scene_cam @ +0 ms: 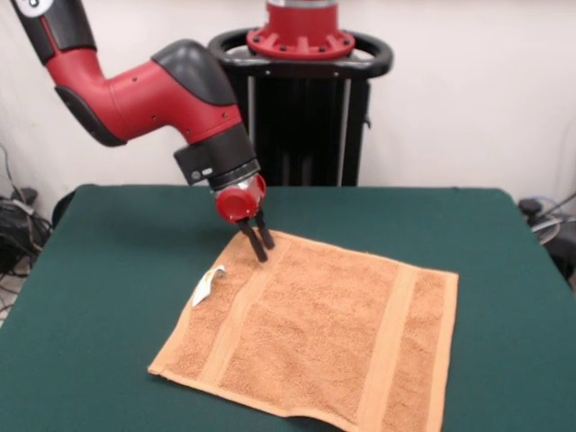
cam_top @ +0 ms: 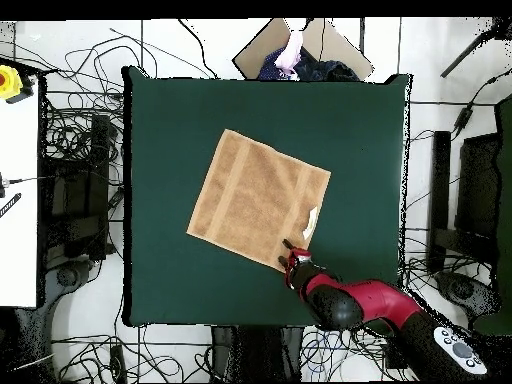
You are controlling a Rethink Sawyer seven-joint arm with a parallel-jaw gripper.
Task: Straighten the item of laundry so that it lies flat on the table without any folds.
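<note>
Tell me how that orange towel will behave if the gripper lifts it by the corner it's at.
The towel looks like soft terry lying limp on the table, so it would probably drape and fold rather than hold shape. It seems thin and light, likely easy for the gripper to lift. On the felt-like top, pushing it may bunch it rather than slide it.

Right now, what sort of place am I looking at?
Probably a robotics lab: a red and black robot arm on a pedestal, a dark green felt-topped table, and tangled black cables on the floor.
</note>
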